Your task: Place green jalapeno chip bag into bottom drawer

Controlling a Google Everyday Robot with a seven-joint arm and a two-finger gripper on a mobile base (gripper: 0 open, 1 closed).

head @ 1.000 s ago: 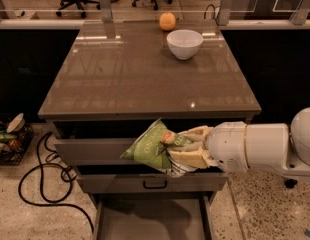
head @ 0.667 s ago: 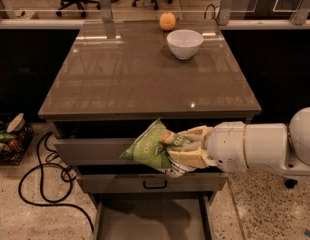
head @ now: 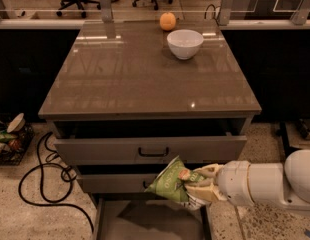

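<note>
As jaws grip bag (head: 169, 183) (green), above drawer (head: 140, 226)

The green jalapeno chip bag (head: 170, 183), crinkled light-green foil with white lettering, sits tilted at lower centre of the frame, pinched at its right end by the gripper (head: 197, 186), just over the bottom drawer (head: 145, 227), which stands pulled open, its pale floor showing.

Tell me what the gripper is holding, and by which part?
The gripper holds the green chip bag by the end on the picture's right, just above the open bottom drawer.
</note>
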